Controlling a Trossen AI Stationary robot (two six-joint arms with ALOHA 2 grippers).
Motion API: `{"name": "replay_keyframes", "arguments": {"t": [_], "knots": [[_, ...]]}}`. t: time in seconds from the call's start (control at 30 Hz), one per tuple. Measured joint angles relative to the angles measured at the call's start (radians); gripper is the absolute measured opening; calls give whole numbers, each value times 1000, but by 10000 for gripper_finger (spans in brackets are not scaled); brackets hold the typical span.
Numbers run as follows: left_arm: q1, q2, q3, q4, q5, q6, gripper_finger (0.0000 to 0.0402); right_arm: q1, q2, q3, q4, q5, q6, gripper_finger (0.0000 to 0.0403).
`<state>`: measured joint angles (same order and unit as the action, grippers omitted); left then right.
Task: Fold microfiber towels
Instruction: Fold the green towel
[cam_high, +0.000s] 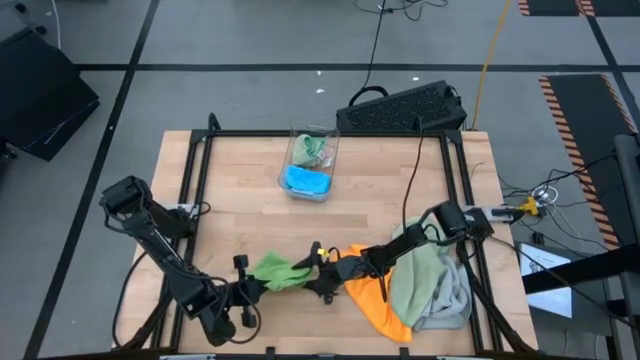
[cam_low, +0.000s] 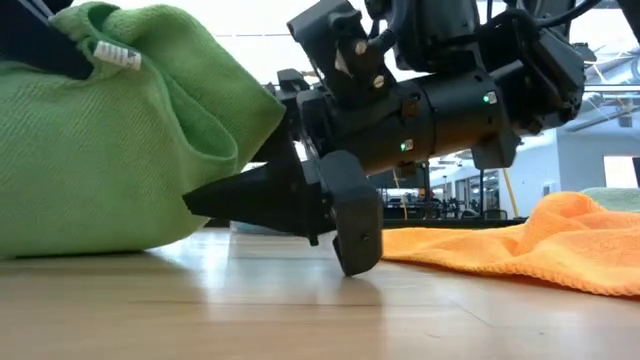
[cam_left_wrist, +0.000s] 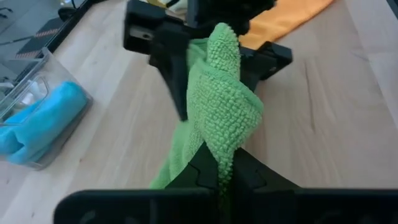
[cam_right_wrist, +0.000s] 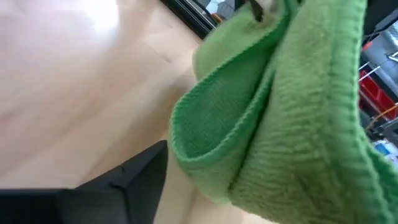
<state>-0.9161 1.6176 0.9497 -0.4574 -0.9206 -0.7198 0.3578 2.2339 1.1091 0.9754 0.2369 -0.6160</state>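
The left hand (cam_high: 243, 290) is clamped on one end of the bright green towel (cam_high: 278, 270), bunched low over the desk's (cam_high: 240, 190) near edge. The right hand (cam_high: 322, 272) sits at its other end, fingers spread and not gripping. This looks like spreading the towel before a fold; next the right hand probably needs to pinch a free corner.
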Motion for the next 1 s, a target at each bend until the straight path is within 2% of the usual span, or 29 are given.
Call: {"name": "replay_keyframes", "arguments": {"t": [0.13, 0.27, 0.43, 0.63, 0.77, 0.87, 1.0], "knots": [[13, 0, 0, 25, -2, 22, 19, 4, 1, 0, 53, -3, 47, 203], [31, 0, 0, 75, 1, 80, 14, 14, -2, 0, 85, 6, 47, 119], [46, -1, 0, 94, 1, 134, 9, 23, -83, -13, 3, -2, 76, 15], [59, -1, 0, 34, -7, 91, 23, 23, -232, -40, -271, -4, 186, 22], [88, -1, 0, 46, -19, 12, 33, 20, -302, -62, -383, 9, 254, 8], [108, -1, 0, 41, 15, -41, 71, 21, -347, -78, -433, 48, 285, 5], [122, -1, 0, 61, -9, -41, 153, 19, -373, -81, -451, 49, 301, 8]]}}
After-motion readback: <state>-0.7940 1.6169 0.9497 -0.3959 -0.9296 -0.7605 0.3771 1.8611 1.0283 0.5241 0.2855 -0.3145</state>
